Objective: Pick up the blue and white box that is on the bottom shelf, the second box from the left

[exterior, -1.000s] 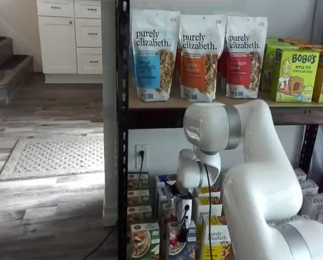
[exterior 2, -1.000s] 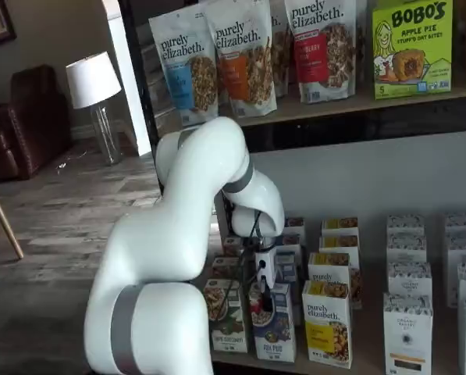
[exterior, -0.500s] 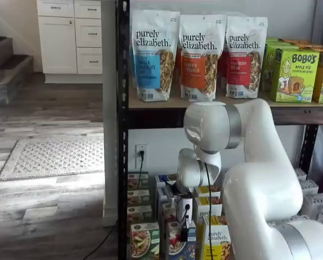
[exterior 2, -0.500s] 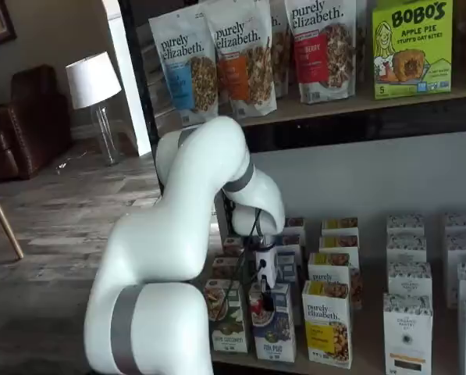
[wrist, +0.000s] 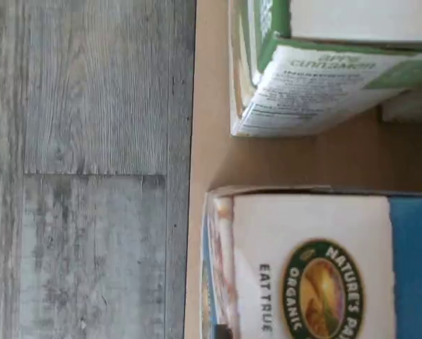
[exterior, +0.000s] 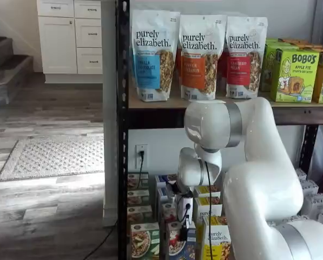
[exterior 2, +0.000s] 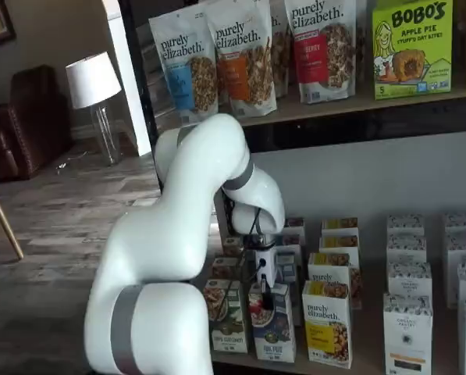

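The blue and white box [exterior 2: 275, 332] stands upright at the front of the bottom shelf [wrist: 205, 106], between a green-fronted box [exterior 2: 225, 316] and a yellow "purely elizabeth" box [exterior 2: 327, 326]. It also shows in a shelf view [exterior: 176, 248]. The wrist view looks straight down on its white and blue top [wrist: 317, 272]. My gripper [exterior 2: 265, 298] hangs directly over this box, its black fingers down past the box's top edge; it also shows in a shelf view [exterior: 184, 233]. No gap between the fingers shows, and I cannot tell whether they hold the box.
More small boxes stand in rows behind and to the right [exterior 2: 408, 324]. The green-fronted box [wrist: 324, 78] is a narrow gap away. Granola bags [exterior: 196, 57] fill the tier above. The shelf's front edge drops to a grey wood floor [wrist: 90, 169]. A black rack post [exterior: 123, 135] stands at the left.
The gripper has stayed at about the same height over the blue and white box. The boxes have not moved.
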`<action>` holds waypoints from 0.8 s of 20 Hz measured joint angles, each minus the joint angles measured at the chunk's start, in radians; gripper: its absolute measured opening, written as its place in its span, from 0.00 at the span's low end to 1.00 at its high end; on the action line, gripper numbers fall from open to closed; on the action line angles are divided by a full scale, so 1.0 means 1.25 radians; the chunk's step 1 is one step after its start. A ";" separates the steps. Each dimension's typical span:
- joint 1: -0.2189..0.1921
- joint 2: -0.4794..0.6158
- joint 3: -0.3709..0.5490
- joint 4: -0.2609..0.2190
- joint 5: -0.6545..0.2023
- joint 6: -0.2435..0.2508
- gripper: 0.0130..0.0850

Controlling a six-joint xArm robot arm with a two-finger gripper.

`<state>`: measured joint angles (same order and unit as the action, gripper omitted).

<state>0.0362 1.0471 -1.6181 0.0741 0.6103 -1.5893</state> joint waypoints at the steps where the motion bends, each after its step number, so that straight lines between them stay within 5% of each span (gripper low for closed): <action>1: 0.000 -0.001 0.002 0.001 -0.001 0.000 0.44; 9: 0.006 -0.031 0.058 0.003 -0.041 0.002 0.44; 16: 0.015 -0.114 0.193 0.038 -0.100 -0.023 0.44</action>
<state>0.0544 0.9049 -1.3768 0.1211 0.4847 -1.6184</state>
